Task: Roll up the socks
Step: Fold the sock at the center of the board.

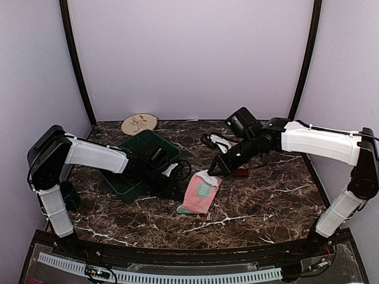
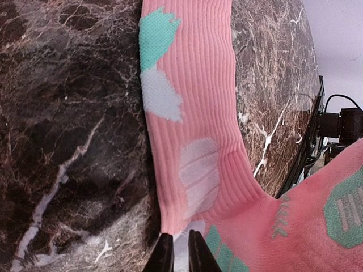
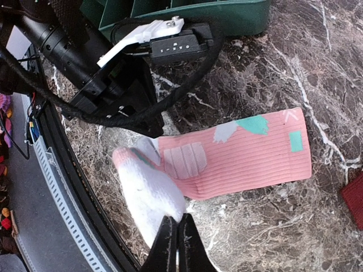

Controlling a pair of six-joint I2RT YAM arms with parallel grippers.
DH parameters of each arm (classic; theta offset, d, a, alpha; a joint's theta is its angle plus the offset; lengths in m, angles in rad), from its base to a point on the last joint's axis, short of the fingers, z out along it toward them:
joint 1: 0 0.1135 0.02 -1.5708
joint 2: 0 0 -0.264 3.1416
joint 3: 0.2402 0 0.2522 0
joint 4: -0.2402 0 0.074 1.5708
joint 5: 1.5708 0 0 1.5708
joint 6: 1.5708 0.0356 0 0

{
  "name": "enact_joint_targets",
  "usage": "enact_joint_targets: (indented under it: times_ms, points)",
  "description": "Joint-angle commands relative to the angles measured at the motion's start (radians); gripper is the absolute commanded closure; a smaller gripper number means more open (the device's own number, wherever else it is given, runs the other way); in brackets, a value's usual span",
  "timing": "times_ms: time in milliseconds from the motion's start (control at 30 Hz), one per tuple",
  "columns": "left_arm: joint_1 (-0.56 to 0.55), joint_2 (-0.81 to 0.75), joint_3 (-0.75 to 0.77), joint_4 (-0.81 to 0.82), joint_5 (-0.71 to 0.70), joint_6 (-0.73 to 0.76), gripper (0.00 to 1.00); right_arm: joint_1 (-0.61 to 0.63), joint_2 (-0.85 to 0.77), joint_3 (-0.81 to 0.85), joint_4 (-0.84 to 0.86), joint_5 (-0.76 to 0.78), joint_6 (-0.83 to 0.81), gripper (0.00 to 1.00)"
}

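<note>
Pink sock (image 1: pixel 197 198) with mint patches lies on the marbled desk (image 1: pixel 266 207), closest to the arms' bases. At the sock's left edge, the left end effector (image 2: pixel 180 256) is closing on the fabric. At its far end, the right end effector (image 3: pixel 177 241) clamps the sock's white tip, raised off the desk. Left of and beyond the sock sits a green bin (image 1: pixel 142 160), with a round plate (image 1: pixel 139 123) farther back.

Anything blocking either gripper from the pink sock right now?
Nothing visible does. The fingers of the right gripper are closed on the white toe end of the pink sock, and those of the left gripper are still closing at its edge. The green bin sits to the sock's left, not between either gripper and it.
</note>
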State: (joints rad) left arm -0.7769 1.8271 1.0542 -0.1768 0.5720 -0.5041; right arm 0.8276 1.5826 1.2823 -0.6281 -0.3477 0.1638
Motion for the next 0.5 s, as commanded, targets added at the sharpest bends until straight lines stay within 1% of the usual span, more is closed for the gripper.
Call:
enact_joint_targets:
  times_ms: [0,467]
  points:
    - [-0.001,-0.001,0.002,-0.020,0.000,0.019,0.87,-0.027,0.051,0.043,0.025,-0.014,-0.024,1.00]
    - [-0.001,0.024,-0.006,-0.013,0.022,0.024,0.90,-0.112,0.172,0.106,0.035,-0.023,-0.049,1.00]
